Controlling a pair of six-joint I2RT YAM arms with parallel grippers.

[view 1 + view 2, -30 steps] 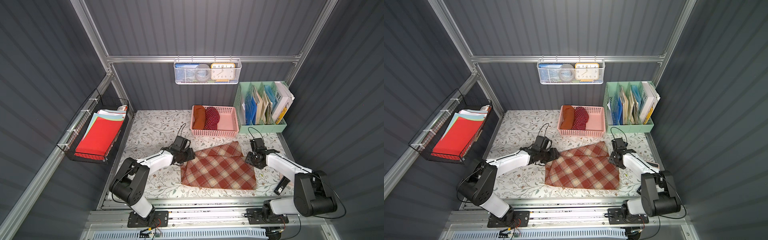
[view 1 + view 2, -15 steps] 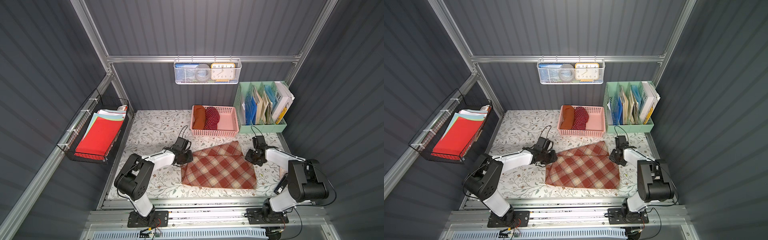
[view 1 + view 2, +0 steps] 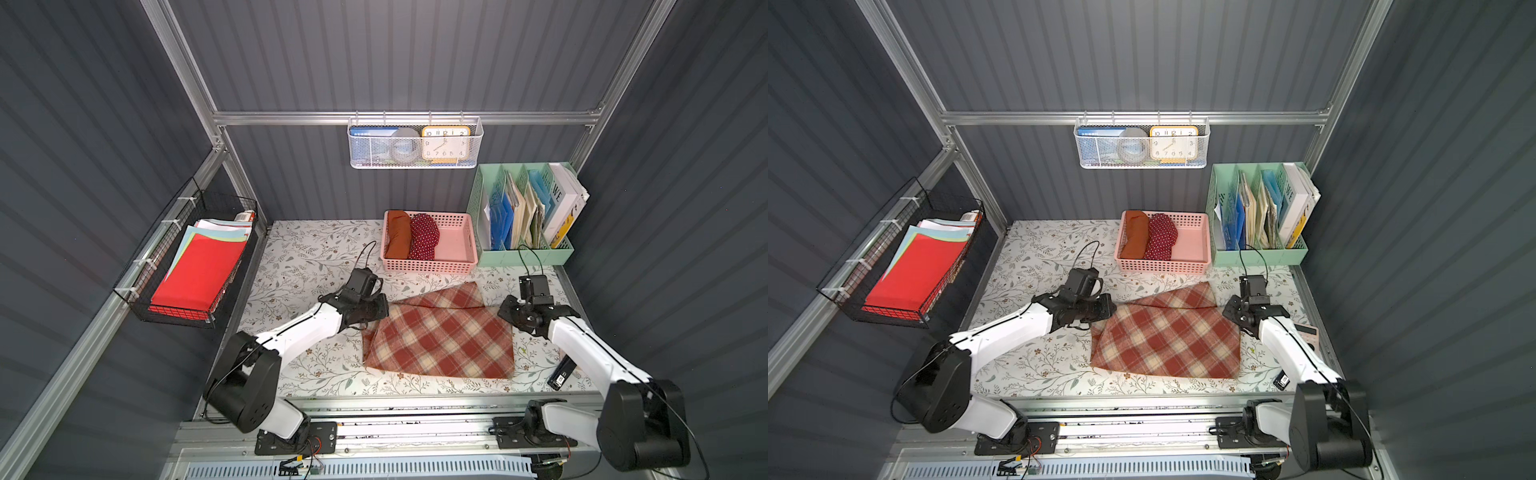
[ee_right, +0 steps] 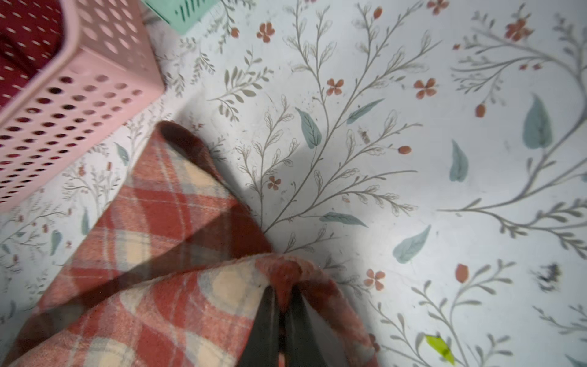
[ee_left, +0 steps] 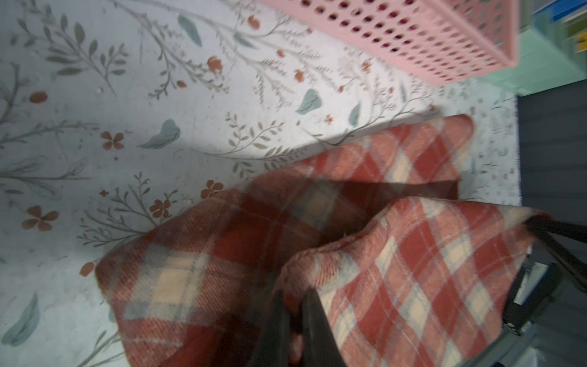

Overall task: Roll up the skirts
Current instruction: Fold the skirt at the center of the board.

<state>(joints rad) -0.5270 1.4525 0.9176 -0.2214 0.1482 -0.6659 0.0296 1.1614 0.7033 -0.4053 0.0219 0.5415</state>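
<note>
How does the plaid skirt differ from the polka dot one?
The plaid skirt lies spread on the table; the polka dot skirt sits rolled in the basket. The left gripper and right gripper pinch the plaid skirt; nothing holds the polka dot skirt. Both are reddish.

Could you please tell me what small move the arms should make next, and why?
Probably lift both corners slightly and lay them toward the far edge to bring the top layer over the strip showing beyond it: the left tool and right tool are shut on opposite far corners of the unrolled plaid skirt.
</note>
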